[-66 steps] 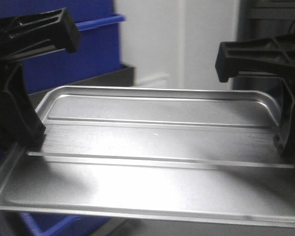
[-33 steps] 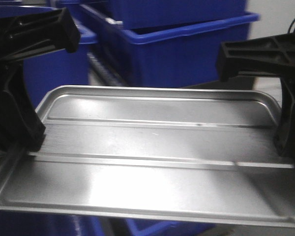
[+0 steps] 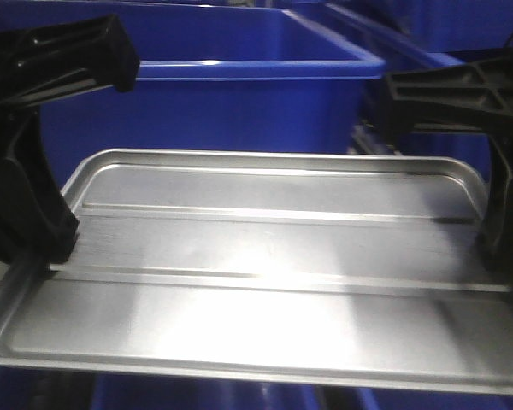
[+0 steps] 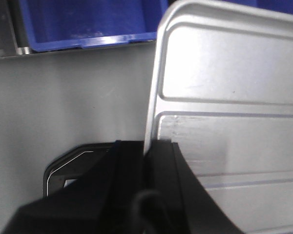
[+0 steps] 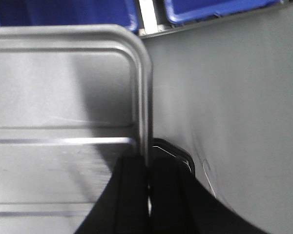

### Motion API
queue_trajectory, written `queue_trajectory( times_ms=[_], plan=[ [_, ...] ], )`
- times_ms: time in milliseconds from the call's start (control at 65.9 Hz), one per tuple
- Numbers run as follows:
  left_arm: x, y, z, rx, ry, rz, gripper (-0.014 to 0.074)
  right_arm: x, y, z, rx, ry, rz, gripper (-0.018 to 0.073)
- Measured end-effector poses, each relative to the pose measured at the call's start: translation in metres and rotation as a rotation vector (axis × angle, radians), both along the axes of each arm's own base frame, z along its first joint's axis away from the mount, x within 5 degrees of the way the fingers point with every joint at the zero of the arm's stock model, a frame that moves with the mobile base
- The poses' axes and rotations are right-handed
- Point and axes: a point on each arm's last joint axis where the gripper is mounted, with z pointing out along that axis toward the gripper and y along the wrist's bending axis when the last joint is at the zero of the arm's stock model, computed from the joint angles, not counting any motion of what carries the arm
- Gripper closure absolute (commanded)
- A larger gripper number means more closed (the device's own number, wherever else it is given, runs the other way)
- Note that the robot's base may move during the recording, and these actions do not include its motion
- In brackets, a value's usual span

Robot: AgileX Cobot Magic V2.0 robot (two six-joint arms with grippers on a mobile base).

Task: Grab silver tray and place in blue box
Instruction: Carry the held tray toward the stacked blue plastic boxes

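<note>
The silver tray (image 3: 265, 282) is held level in the air between both grippers. My left gripper (image 3: 47, 256) is shut on the tray's left rim; the left wrist view shows its jaws pinching the rim (image 4: 147, 144) of the tray (image 4: 234, 97). My right gripper (image 3: 500, 265) is shut on the right rim, and the right wrist view shows the rim (image 5: 147, 161) of the tray (image 5: 58, 97) between its jaws. The blue box (image 3: 214, 94) stands just behind the tray, open side up, its near wall facing me.
More blue crates (image 3: 427, 43) stand at the back right. Blue crates also show at the top of the left wrist view (image 4: 88, 24) and the right wrist view (image 5: 210, 7), beyond a grey floor (image 4: 73, 97).
The background has swept to the right across the frames: the white wall gave way to blue crates, and one large blue box now fills the space behind the tray. Both grippers keep their hold.
</note>
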Motion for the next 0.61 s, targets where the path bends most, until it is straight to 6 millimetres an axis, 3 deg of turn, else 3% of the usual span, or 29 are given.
queue_trajectory(
  times_ms=[607],
  plan=[
    [-0.0001,0.0001,-0.0001,0.002,0.001,0.0,0.07,0.0001,0.0002,0.0004,0.001,-0.001,0.0,0.0505]
  ],
)
